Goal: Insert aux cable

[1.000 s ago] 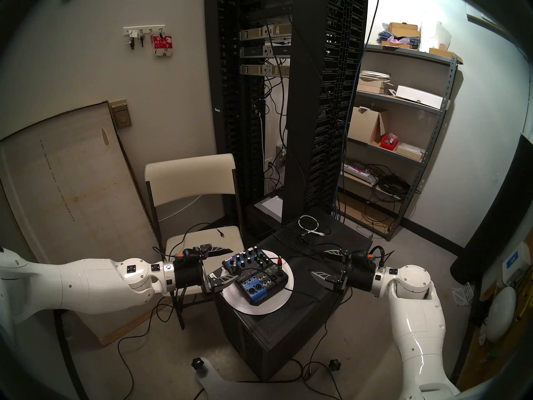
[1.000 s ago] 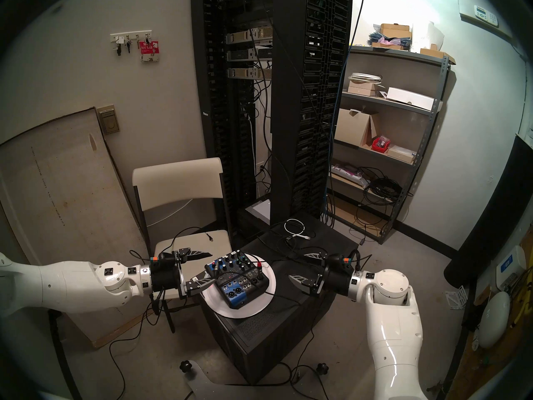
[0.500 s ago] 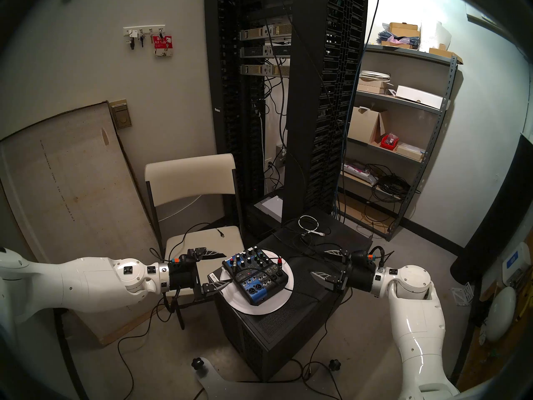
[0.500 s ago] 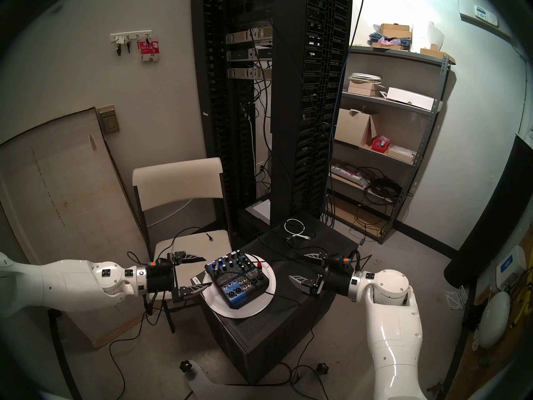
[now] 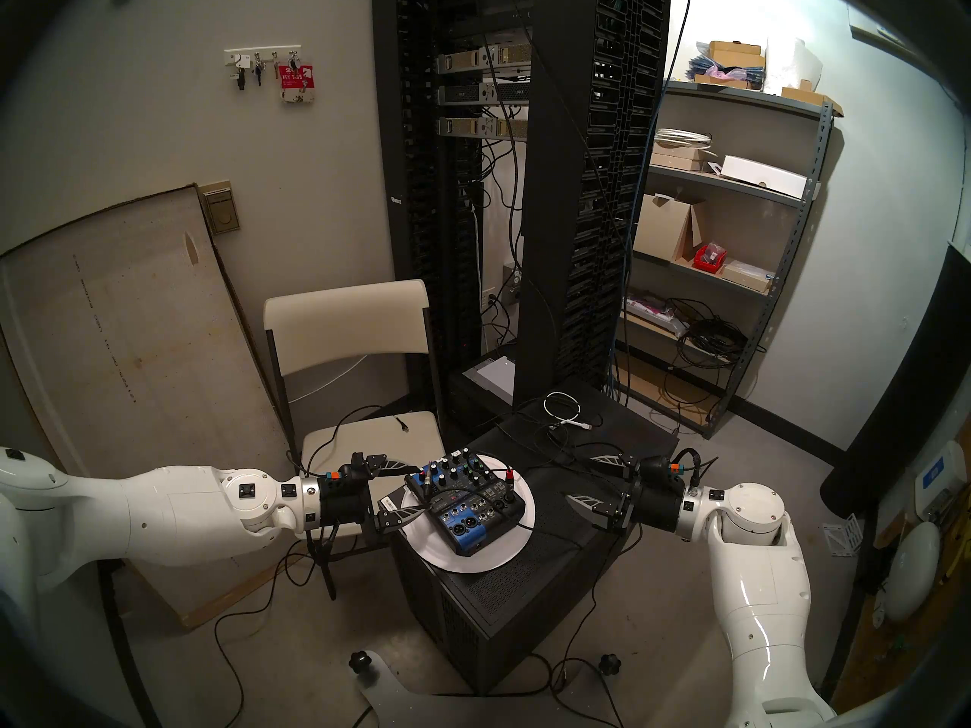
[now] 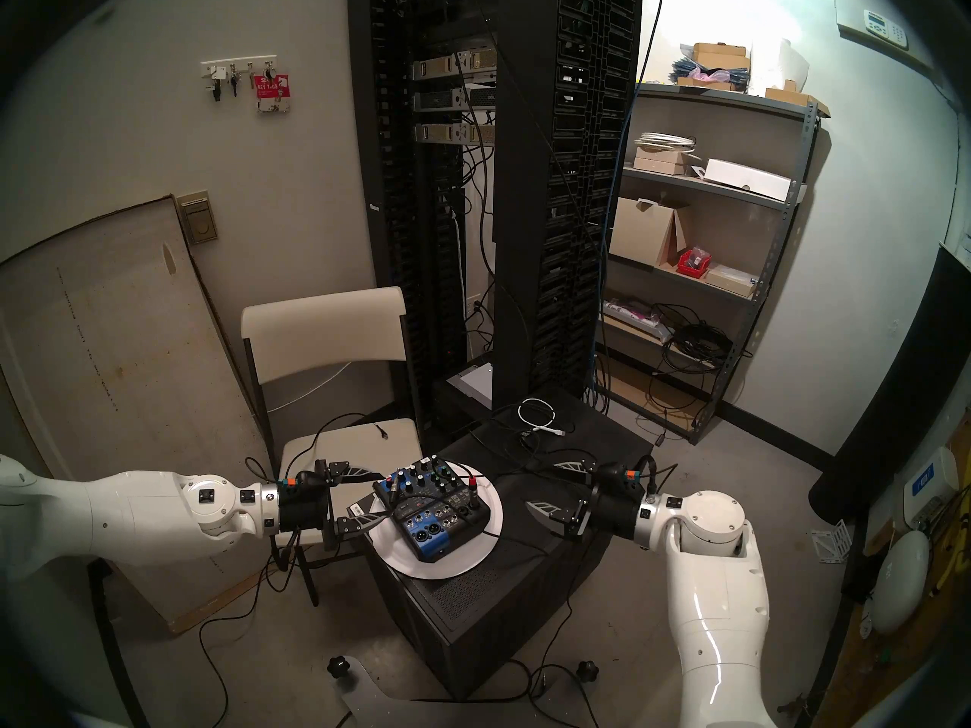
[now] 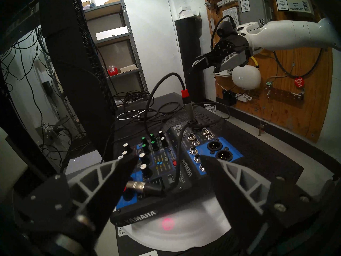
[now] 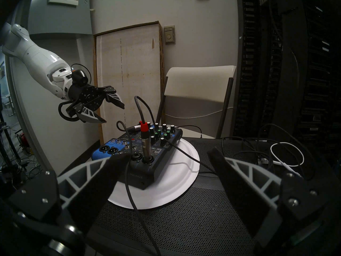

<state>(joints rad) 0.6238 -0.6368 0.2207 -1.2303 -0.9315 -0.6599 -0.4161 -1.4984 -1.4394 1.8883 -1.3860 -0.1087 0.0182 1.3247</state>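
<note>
ok, left gripper (image 7: 168, 157) is wide open and holding nothing. its two fingers straddle the near left corner of the yamaha mixer (image 7: 185, 173), one on each side of the aux cable (image 7: 147, 187) plug. the plug's silvery end runs behind the left finger (image 7: 118, 176), so can't tell if they touch. right gripper (image 8: 169, 154) is wide open too and empty. it hangs off the mixer's other side, well apart from it, above the black perforated box (image 8: 184, 222). the aux plug lies flat on the mixer's top panel at that corner, unplugged. it's a slim black barrel with a ribbed silvery metal end. its thin black cord runs back across the panel past the knobs, then off the far edge and over the white paper plate (image 8: 184, 167) under the mixer. separate cord with the red-banded plug (image 7: 185, 93) stands upright in a jack at the mixer's opposite end. coiled white cable (image 8: 287, 152) lies on the box behind, clear of both grippers.
</note>
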